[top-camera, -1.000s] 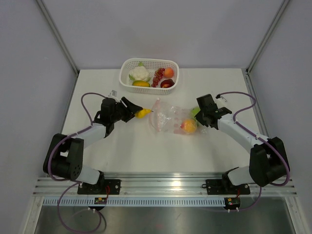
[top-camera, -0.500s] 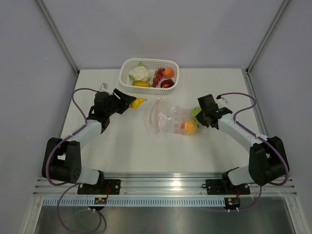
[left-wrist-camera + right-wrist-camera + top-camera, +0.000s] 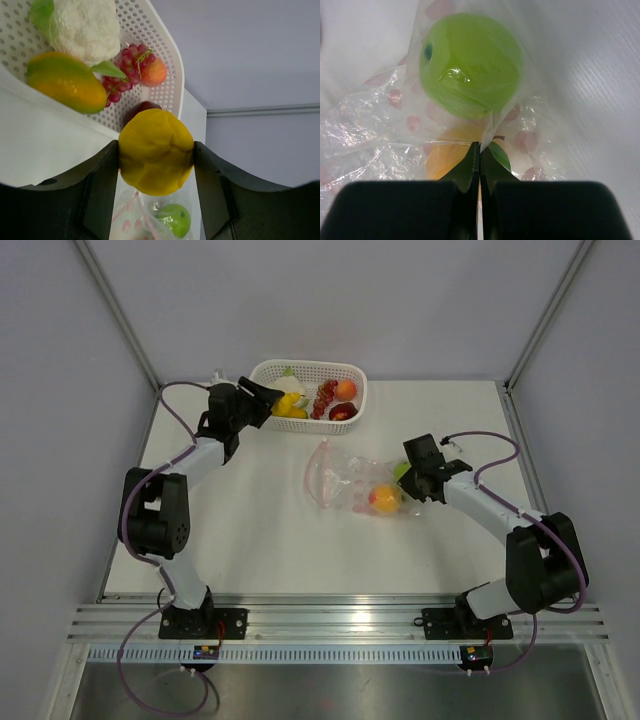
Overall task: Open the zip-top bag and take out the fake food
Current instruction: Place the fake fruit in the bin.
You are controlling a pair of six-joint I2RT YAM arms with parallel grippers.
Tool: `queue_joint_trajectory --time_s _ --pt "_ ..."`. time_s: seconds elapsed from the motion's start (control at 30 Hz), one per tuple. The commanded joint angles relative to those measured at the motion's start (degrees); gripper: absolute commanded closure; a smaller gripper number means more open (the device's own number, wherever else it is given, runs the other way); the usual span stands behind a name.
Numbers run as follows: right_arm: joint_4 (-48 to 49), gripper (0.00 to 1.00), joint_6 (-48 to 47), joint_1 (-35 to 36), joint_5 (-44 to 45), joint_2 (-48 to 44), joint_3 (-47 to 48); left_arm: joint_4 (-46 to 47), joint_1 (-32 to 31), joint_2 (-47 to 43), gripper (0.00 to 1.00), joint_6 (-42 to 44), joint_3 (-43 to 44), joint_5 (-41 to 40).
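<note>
Left jaws: part open, clamping a yellow fruit (image 3: pixel 156 152); basket (image 3: pixel 150 25) just beyond.
Right jaws: closed, pinching the bag (image 3: pixel 380 120) film; green apple (image 3: pixel 470 75) just ahead, inside.
Handling: film probably thin and slippery, so pinch an edge; fruit likely light, hard, glossy.

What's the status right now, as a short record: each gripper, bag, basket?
left gripper: closed on yellow fruit, at the basket's left end
right gripper: shut, pinching the zip-top bag's plastic
zip-top bag: on table, green apple and orange-yellow fruit inside
basket: cauliflower, mango, grapes, peach, dark red piece
</note>
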Motion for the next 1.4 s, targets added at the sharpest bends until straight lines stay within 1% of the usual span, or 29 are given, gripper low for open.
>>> queue_joint_trajectory --time_s 0.0,0.23,0.43,0.53,0.57,0.6,0.63,0.67,0.73,0.77,0.8,0.93,1.0,1.07,1.2,1.23,1.3,1.33,1.37 --pt "1.6 1.00 -0.2 -0.4 -0.6 0.0 -0.1 1.0 0.0 4.2 0.53 -0.6 7.0 -3.2" --pt "2.0 1.00 -0.4 -0.4 -1.7 0.4 0.1 1.0 -1.8 13.0 0.51 -1.1 15.9 -3.1" --pt "2.1 1.00 -0.3 -0.4 -1.7 0.5 0.1 1.6 -4.2 18.5 0.48 -2.6 20.3 -3.4" --pt "2.1 1.00 -0.3 -0.4 -1.4 0.6 0.2 2.0 -5.2 20.9 0.48 -3.3 22.8 -3.6" --pt "1.9 1.00 -0.4 -0.4 -1.4 0.8 0.4 2.1 -5.7 21.4 0.46 -3.5 23.8 -3.7" --pt "1.7 1.00 -0.5 -0.4 -1.7 0.9 0.6 2.1 -5.9 22.0 0.43 -3.5 24.3 -3.9" --pt "1.6 1.00 -0.5 -0.4 -1.7 0.8 0.8 2.1 -6.1 22.7 0.35 -3.5 24.8 -4.0" --pt "1.7 1.00 -0.5 -0.4 -1.7 0.8 0.7 2.0 -6.5 23.1 0.31 -3.7 25.3 -4.0" --pt "1.8 1.00 -0.5 -0.4 -1.7 0.6 0.6 2.5 -6.6 23.2 0.29 -4.2 24.9 -4.0" --pt "1.9 1.00 -0.6 -0.4 -1.7 0.4 0.5 3.2 -6.7 23.1 0.23 -4.9 24.5 -3.7" --pt "1.9 1.00 -0.5 -0.4 -1.7 0.3 0.4 3.0 -6.6 22.7 0.20 -5.0 24.2 -3.5" --pt "2.2 1.00 -0.6 -0.4 -2.0 0.6 0.5 1.4 -6.5 19.4 0.18 -2.8 22.5 -3.9" --pt "2.2 1.00 -0.8 -0.5 -2.4 0.7 0.6 1.0 -6.5 16.6 0.18 -2.1 21.3 -4.1" --pt "2.1 1.00 -0.7 -0.5 -2.3 0.7 0.6 1.1 -6.4 14.2 0.18 -1.7 18.1 -4.0" --pt "2.2 1.00 -0.8 -0.6 -2.0 0.5 0.5 1.9 -6.0 6.4 0.20 -2.1 10.3 -2.2" --pt "2.2 1.00 -0.8 -0.6 -2.0 0.5 0.5 1.9 -5.9 5.2 0.22 -2.3 6.7 -1.3" --pt "2.0 1.00 -1.0 -0.7 -2.4 0.8 0.7 3.6 -5.8 2.7 0.25 -2.4 2.9 1.5" --pt "2.0 1.00 -1.0 -0.7 -2.5 0.8 0.8 5.2 -5.8 0.3 0.28 -2.8 0.5 2.2" --pt "1.9 1.00 -0.9 -0.7 -2.5 0.9 0.8 6.0 -5.8 -1.1 0.29 -3.1 -3.5 2.5"
